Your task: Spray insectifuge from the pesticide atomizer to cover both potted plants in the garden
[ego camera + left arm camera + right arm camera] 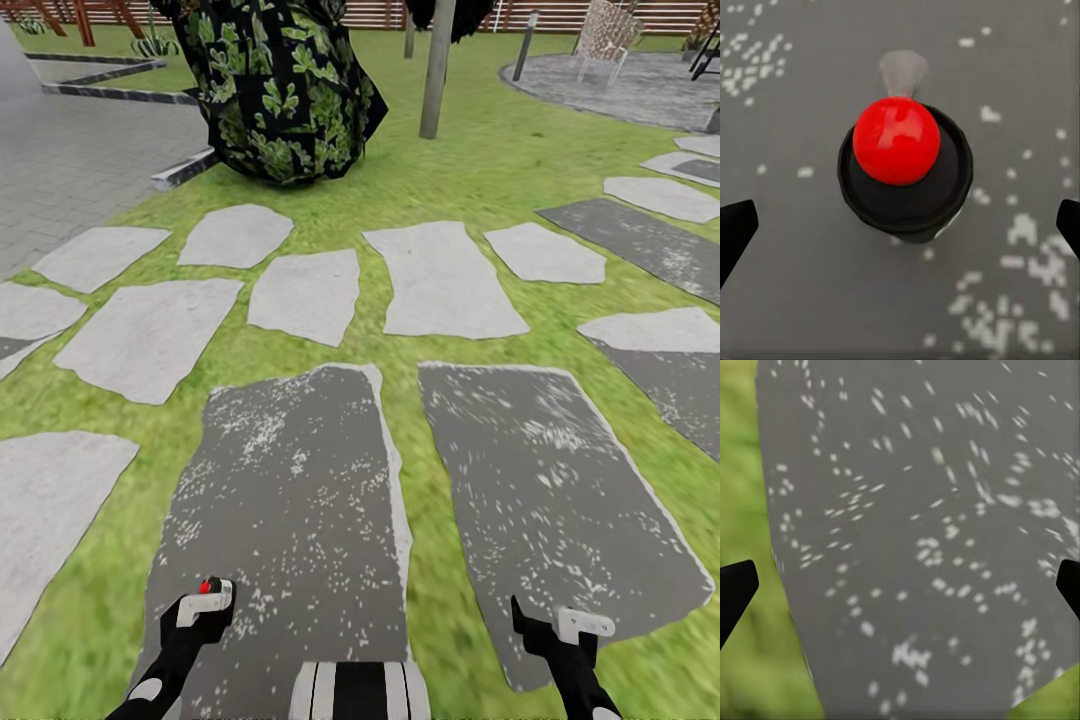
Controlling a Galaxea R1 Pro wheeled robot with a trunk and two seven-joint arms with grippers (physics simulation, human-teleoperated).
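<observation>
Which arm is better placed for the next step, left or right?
Left, probably. A red-topped dark bottle, seemingly the atomizer, sits between the left gripper's spread jaws. The right gripper has nothing between its jaws and looks at bare paving.

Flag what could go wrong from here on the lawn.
1. Grip: the red-topped black object sits between the left hand fingers, which stand wide of it; it might drop.
2. Wrong target: the big dark leafy shrub ahead could get sprayed by mistake; it is no low rosette.
3. Collision: the post beside that shrub and the raised kerb may catch the base.
</observation>
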